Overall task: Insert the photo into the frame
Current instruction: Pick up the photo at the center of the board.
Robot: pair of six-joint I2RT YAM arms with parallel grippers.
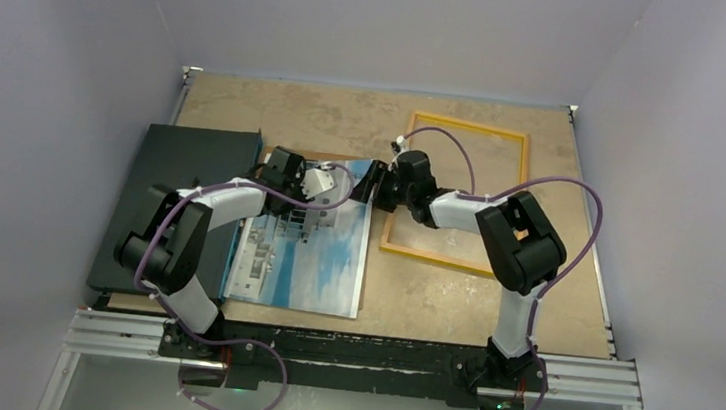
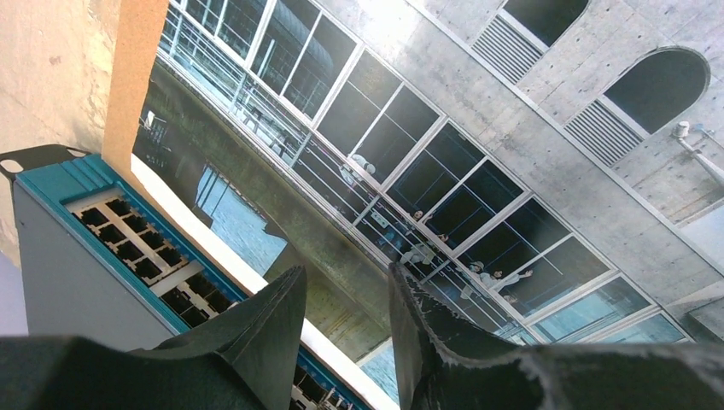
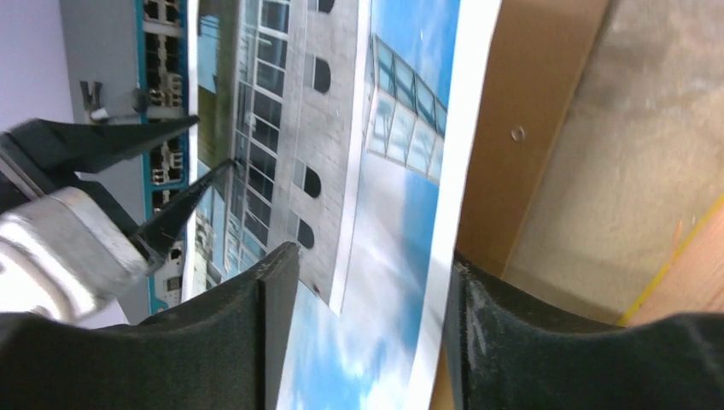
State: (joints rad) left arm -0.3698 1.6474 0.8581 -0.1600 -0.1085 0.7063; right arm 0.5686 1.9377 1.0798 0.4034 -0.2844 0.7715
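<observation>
The photo (image 1: 306, 255) lies face up at the table's middle left, its far end over a brown backing board (image 1: 341, 160). It fills the left wrist view (image 2: 478, 145) and also shows in the right wrist view (image 3: 341, 145). The yellow-orange frame (image 1: 514, 204) lies flat to its right, with nothing in it. My left gripper (image 1: 313, 186) is partly shut, its jaws (image 2: 346, 286) close over the print's building. My right gripper (image 1: 373, 180) is open, and the photo's white-bordered edge (image 3: 448, 222) runs between its fingers (image 3: 367, 269). The two grippers face each other over the photo's far end.
A deep dark box (image 1: 185, 183) lies left of the photo. The brown board shows beside the photo (image 3: 529, 102) (image 2: 137, 77). A strip of the yellow frame (image 3: 674, 256) lies at the right. The left gripper's tips (image 3: 171, 184) show in the right wrist view. Walls enclose the table.
</observation>
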